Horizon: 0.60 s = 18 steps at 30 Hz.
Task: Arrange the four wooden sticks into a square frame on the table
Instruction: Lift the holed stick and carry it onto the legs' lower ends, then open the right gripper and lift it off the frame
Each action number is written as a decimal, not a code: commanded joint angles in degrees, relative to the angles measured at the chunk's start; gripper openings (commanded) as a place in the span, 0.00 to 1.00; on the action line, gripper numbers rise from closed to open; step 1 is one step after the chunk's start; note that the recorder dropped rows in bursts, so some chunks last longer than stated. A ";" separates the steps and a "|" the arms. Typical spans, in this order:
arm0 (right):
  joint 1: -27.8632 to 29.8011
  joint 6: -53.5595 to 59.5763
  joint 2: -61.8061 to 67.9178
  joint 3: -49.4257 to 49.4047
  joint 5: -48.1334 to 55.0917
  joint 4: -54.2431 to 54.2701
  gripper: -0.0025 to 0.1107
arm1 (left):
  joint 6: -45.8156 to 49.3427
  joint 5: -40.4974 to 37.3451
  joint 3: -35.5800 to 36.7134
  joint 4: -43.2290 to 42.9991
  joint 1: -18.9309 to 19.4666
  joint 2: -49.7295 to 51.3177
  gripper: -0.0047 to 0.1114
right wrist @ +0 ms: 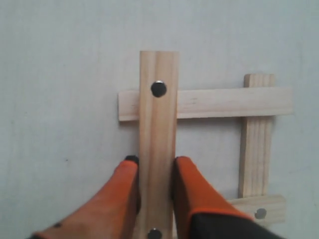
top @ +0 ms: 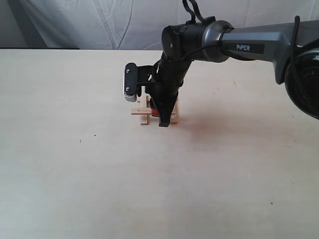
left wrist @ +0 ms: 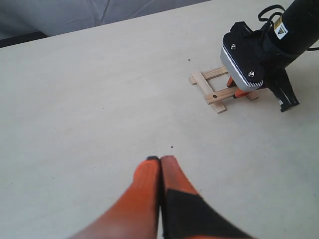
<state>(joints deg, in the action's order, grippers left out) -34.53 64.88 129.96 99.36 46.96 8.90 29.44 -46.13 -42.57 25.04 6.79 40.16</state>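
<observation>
The four wooden sticks lie as a small square frame (top: pixel 143 111) on the table (top: pixel 75 164), crossing at the corners with their ends sticking out. In the right wrist view my right gripper (right wrist: pixel 157 164) is shut on one dotted stick (right wrist: pixel 158 114), an orange finger pressed against each long edge. That stick lies over the cross stick (right wrist: pixel 224 102); a third stick (right wrist: pixel 256 144) and a fourth (right wrist: pixel 261 208) close the square. My left gripper (left wrist: pixel 160 160) is shut with nothing in it, high over bare table well away from the frame (left wrist: pixel 208 88).
The right arm (top: pixel 249 42) reaches in from the right, and its wrist camera housing (left wrist: pixel 243 62) hangs over part of the frame. A white cloth backdrop (top: pixel 99 22) stands behind the table's far edge.
</observation>
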 commanded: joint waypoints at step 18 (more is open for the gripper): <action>0.50 -4.85 -0.92 0.41 1.33 -3.15 0.39 | -0.43 0.82 0.39 -0.20 -0.13 -0.44 0.04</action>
<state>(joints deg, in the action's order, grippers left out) -34.34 61.39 129.96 99.36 48.02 6.08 29.44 -46.13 -42.57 25.04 6.79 40.16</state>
